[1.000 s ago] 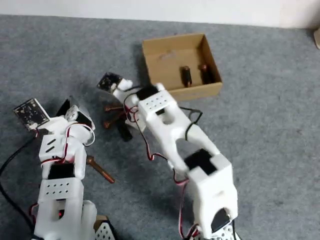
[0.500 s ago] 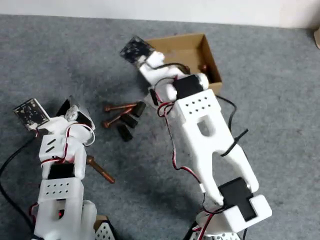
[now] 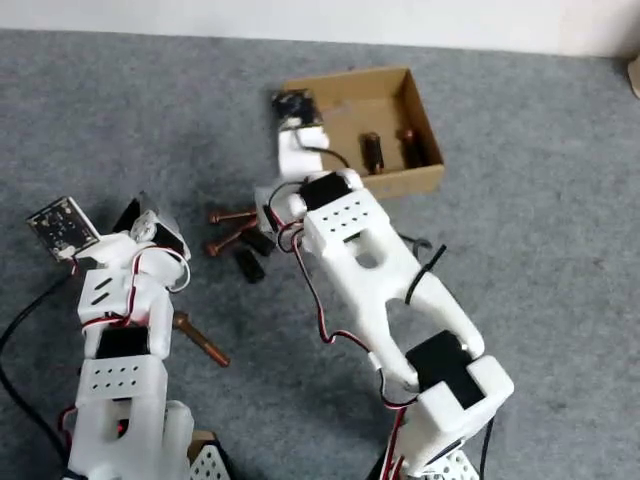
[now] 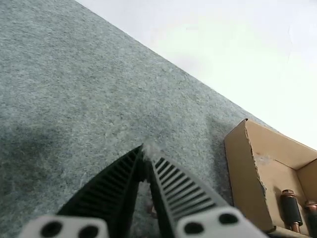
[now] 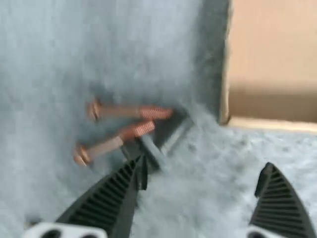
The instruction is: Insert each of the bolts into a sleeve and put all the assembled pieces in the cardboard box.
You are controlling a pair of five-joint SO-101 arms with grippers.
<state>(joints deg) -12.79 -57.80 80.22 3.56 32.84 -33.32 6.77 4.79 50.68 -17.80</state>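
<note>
- Beside the brown cardboard box (image 3: pixel 400 182), our right gripper (image 5: pixel 205 167) gapes above two copper threaded bolts (image 5: pixel 126 111); we judge it poised for a pickup.
- Our left gripper (image 4: pixel 146 154) rests closed, empty, aside.

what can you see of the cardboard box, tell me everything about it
The cardboard box is brown, open-topped, roughly square with low walls, upright on the grey carpet. Two sleeved bolts lie inside by the wall nearest the arms, copper ends showing. The right arm overlaps its near-left corner in the high view; contact unclear.
</note>
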